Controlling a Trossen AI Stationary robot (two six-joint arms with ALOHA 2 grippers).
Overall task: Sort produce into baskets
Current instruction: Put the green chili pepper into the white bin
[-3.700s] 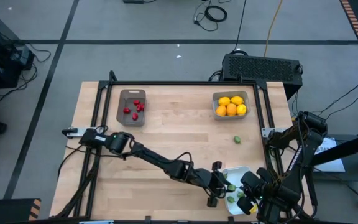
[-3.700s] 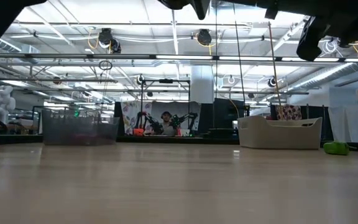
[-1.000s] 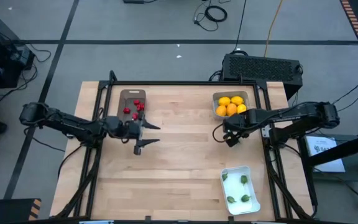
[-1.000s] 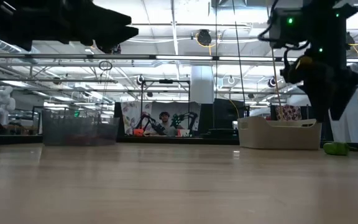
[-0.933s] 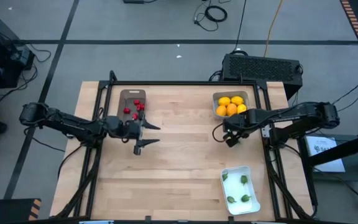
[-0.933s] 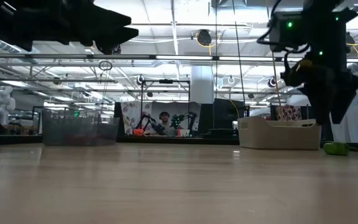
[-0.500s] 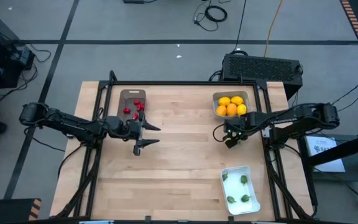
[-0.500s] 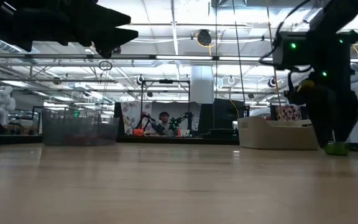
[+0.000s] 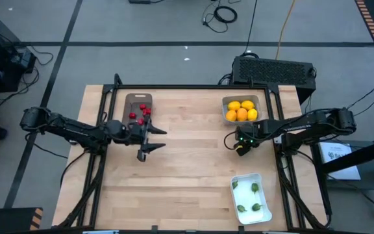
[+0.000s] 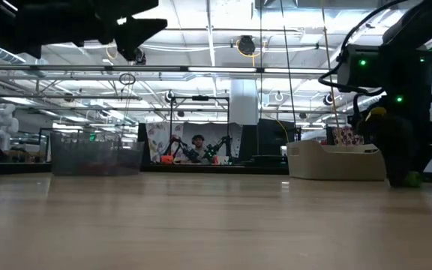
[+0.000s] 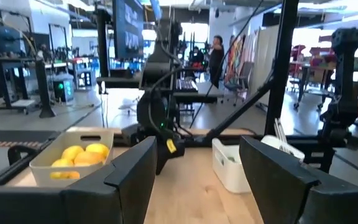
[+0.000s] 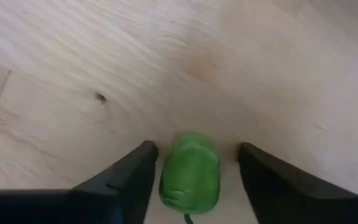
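Nearly sorted — red pieces (image 9: 139, 114) in brown-grey basket (image 9: 137, 112), citrus (image 9: 241, 111) in grey-blue basket (image 9: 241, 110), green pieces (image 9: 248, 198) in white basket (image 9: 250, 197). One green piece (image 12: 190, 170) left on bare table (image 9: 187, 162). Right gripper (image 12: 191, 180) down over it — fingers spread, straddling it, not yet clamped. Left gripper (image 9: 153, 141) open, empty, beside brown-grey basket.

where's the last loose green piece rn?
The green piece lies on the bare table, right side in the high view, below the citrus basket and between the open fingers of the right gripper.
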